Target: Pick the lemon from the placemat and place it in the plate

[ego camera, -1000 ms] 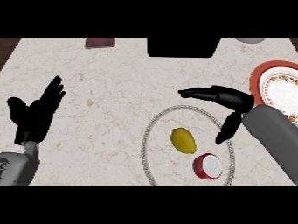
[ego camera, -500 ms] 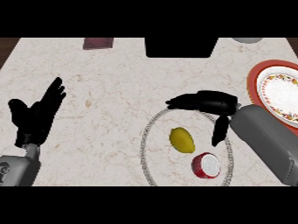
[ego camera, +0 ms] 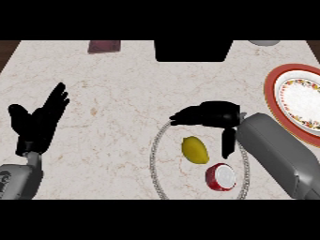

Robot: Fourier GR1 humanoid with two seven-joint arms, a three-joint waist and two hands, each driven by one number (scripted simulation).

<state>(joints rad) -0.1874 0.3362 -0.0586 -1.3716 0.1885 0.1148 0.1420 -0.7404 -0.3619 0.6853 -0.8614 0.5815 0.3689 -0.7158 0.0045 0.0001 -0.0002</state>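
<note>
You have the lemon [ego camera: 195, 150] lying on the round placemat [ego camera: 153, 159], near its middle. A small red-and-white round thing [ego camera: 221, 177] sits just beside it, toward the lower right. Your right hand [ego camera: 214, 115] hangs over the placemat's upper rim, just above the lemon in the view. Its fingers point left, part bent and spread from the thumb [ego camera: 226, 140], which points down beside the lemon. The hand holds nothing, and the thumb seems clear of the lemon, though this angle leaves that unsure. The red-rimmed plate [ego camera: 274, 91] sits at the right edge of the table [ego camera: 121, 84], apart from the placemat. Your left hand [ego camera: 41, 122] rests open at the left, fingers up.
</note>
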